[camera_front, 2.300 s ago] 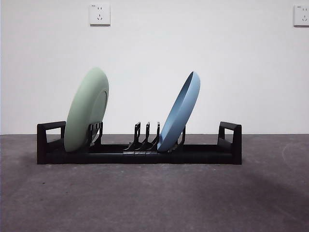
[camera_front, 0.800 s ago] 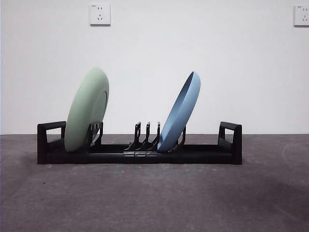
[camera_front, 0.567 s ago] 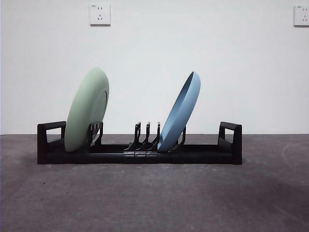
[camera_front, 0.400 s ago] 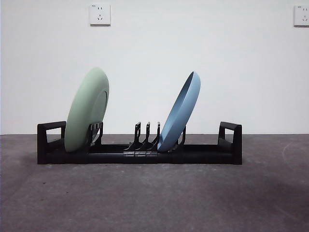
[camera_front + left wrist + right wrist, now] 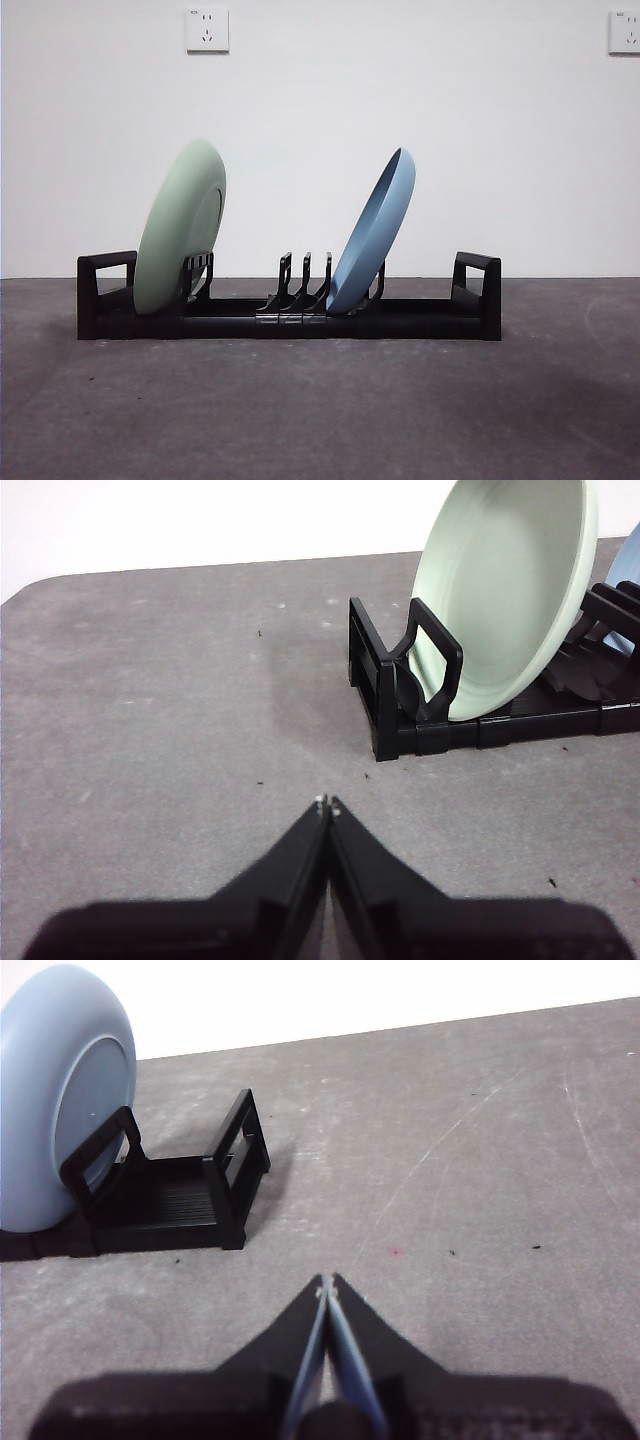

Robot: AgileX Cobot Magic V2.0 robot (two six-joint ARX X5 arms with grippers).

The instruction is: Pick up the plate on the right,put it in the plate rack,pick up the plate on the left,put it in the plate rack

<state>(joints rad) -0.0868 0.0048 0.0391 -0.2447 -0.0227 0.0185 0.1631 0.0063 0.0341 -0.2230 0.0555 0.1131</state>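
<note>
The black plate rack lies across the grey table. A pale green plate leans in its left end and a blue plate leans among the prongs right of the middle. In the left wrist view the green plate stands in the rack, well ahead of my left gripper, which is shut and holds nothing. The right wrist view shows the blue plate in the rack's end, with my right gripper shut and empty, apart from it. Neither arm shows in the front view.
Two wall sockets sit high on the white wall behind the table. Bare grey tabletop lies in front of the rack and to both sides of it.
</note>
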